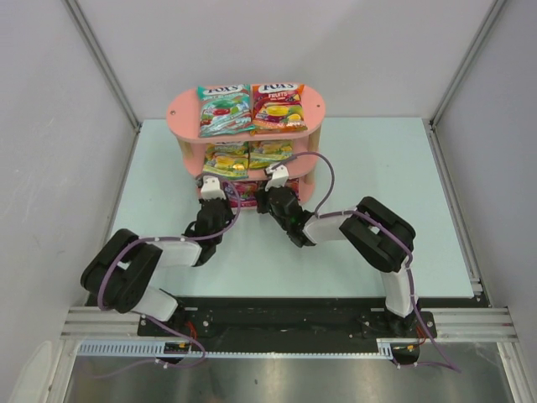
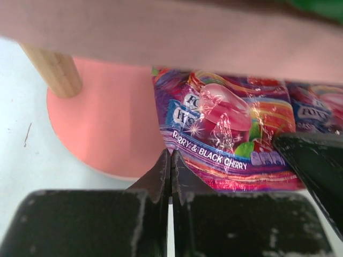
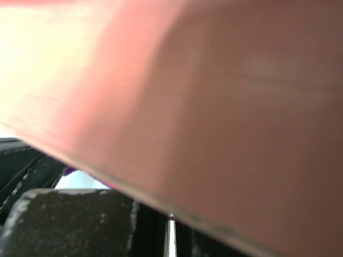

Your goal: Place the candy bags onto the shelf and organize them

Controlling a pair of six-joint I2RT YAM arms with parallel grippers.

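Observation:
The pink shelf (image 1: pixel 185 107) stands at the back middle. A teal bag (image 1: pixel 224 110) and a red-orange bag (image 1: pixel 277 107) lie on its top board. Two yellow-green bags (image 1: pixel 226 157) (image 1: pixel 270 153) lie on the middle board. Two purple bags lie on the bottom board (image 2: pixel 107 123): one (image 2: pixel 225 134) in front of my left gripper, one (image 2: pixel 316 110) to its right. My left gripper (image 2: pixel 171 156) is shut, its tips at the near purple bag's lower left corner. My right gripper (image 3: pixel 170 220) looks shut, its tips under the blurred pink board (image 3: pixel 225 107).
A wooden post (image 2: pixel 53 69) joins the boards to the left of the purple bags. My right gripper's black finger (image 2: pixel 316 160) shows in the left wrist view beside the bag. The pale green table top (image 1: pixel 377 168) lies around the shelf, with grey walls on three sides.

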